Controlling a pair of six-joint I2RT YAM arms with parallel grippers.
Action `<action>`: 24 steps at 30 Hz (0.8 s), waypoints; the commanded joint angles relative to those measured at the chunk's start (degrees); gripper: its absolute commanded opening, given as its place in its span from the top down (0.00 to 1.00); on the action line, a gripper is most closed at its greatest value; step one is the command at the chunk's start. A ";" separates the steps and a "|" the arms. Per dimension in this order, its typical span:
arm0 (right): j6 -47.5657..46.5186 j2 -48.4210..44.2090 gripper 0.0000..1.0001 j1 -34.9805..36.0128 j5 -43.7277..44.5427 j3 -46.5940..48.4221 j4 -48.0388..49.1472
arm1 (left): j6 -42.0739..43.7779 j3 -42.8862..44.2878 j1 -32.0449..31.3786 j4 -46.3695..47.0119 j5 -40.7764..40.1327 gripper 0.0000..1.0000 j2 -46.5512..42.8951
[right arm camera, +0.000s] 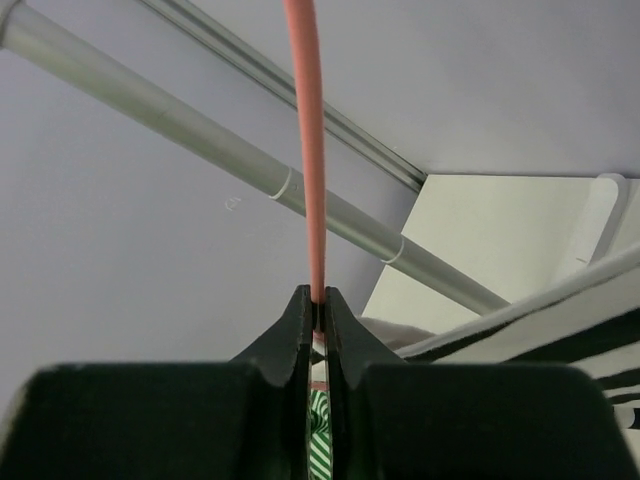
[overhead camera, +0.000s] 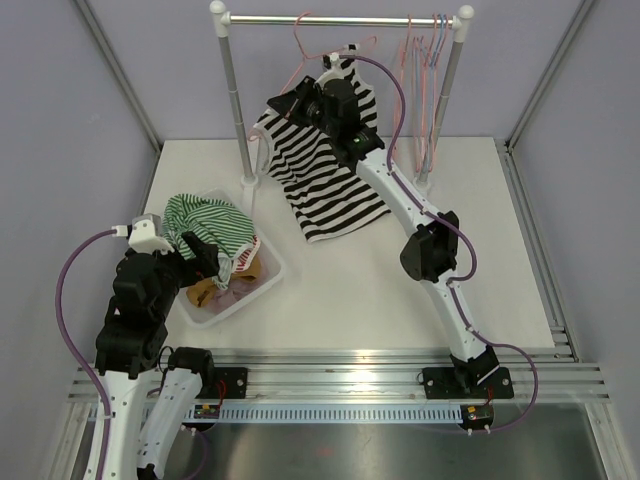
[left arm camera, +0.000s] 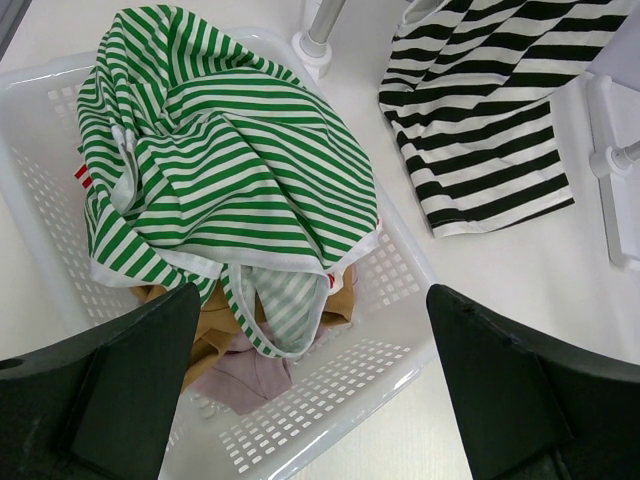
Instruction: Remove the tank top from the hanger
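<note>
Right gripper clenched on pink hanger at far rail. Black-and-white striped tank top hung from it. Left gripper released over near-left basket. Step: steadying hanger; next likely calls for slipping straps off

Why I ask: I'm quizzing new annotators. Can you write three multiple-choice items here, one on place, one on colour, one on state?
1. Where is the green-and-white striped garment?
A. on the bare table
B. in the white plastic basket
C. draped over an arm

2. What colours band the striped tank top?
A. black and white
B. red and white
C. blue and yellow

3. How are the right fingers?
A. wide open
B. shut on nothing
C. shut on the thin pink wire hanger

Key:
1 B, it is heaped in the basket.
2 A, black and white bands show.
3 C, the wire is pinched between them.
</note>
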 commanded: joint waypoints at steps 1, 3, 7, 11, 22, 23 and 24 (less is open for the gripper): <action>1.44 -5.90 1.00 0.21 -3.18 -1.65 3.55 | 0.89 -0.15 -0.24 3.11 1.55 0.01 0.59; 2.24 -7.30 1.00 0.21 -4.85 -1.57 3.21 | 0.89 -0.24 -0.24 3.02 1.55 0.01 0.50; 3.03 -9.68 1.00 -0.13 -8.89 -1.04 0.75 | 0.80 -0.33 -0.42 3.11 1.64 0.01 0.59; 4.70 -12.40 1.00 -1.28 -16.71 -2.18 -0.13 | 0.80 -0.33 -0.77 3.11 1.72 0.01 0.15; 4.79 -23.82 1.00 -3.13 -34.10 -15.16 -1.98 | 2.29 -0.24 -1.12 5.30 7.08 0.01 -1.34; 4.26 -25.05 1.00 -3.13 -35.25 -16.58 -3.02 | 2.29 -0.33 -1.38 5.65 7.87 0.01 -2.04; 3.56 -27.85 1.00 -3.04 -36.05 -18.25 -3.73 | 2.47 -0.24 -1.47 5.92 9.44 0.01 -2.14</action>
